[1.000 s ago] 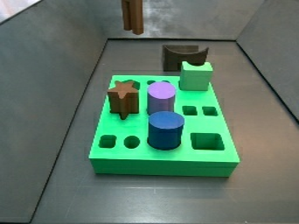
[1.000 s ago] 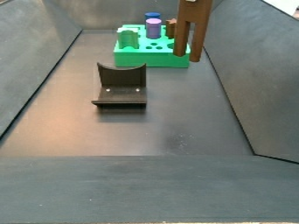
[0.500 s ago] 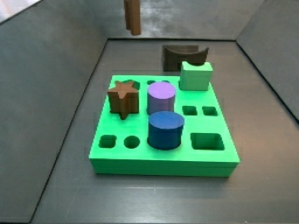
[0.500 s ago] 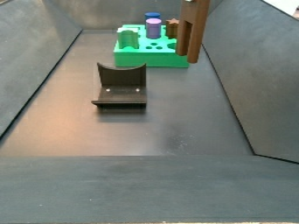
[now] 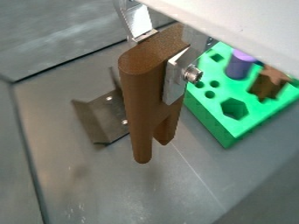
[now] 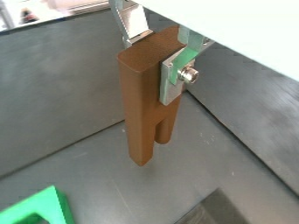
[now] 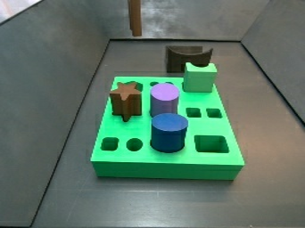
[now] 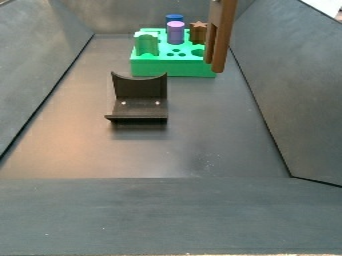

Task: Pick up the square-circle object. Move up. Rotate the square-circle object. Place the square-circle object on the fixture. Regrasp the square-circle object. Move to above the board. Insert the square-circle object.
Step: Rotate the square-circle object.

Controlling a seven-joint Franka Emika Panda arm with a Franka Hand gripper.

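Hanging upright in the air, the square-circle object (image 5: pixel 146 96) is clamped between the jaws of the gripper (image 5: pixel 156 59). In both wrist views a silver finger plate (image 6: pixel 176 66) presses flat against one side of the brown bar near its upper end, and a second plate (image 5: pixel 138 22) shows at the opposite side. The bar's lower end splits into two legs of equal length, and both point down with nothing touching them.

In a side view the square-circle object (image 7: pixel 135 16) shows only as a slim brown strip at the top edge of the frame, well above the counter (image 7: pixel 71 134) and to the left of the fixture (image 7: pixel 185 56). In a side view from the opposite end it (image 8: pixel 222 35) stands tall at the far right, in front of the right edge of the board (image 8: pixel 171 62); the gripper itself is out of sight in both side views.

The board (image 7: pixel 167 142) lies flat on the counter. A brown star peg (image 7: pixel 125 96), a purple cylinder (image 7: pixel 165 96) and a dark blue cylinder (image 7: pixel 169 132) stand in its holes. A pale green notched block (image 7: pixel 201 77) sits at its far right corner. Square, round and small rectangular holes remain open along the near and right parts of the board.

The fixture (image 8: pixel 135 97) rests on the counter apart from the board, its dark upright wall rising from a flat base plate. In a wrist view the fixture (image 5: pixel 100 118) lies below and behind the hanging bar, with the board (image 5: pixel 239 101) off to one side.
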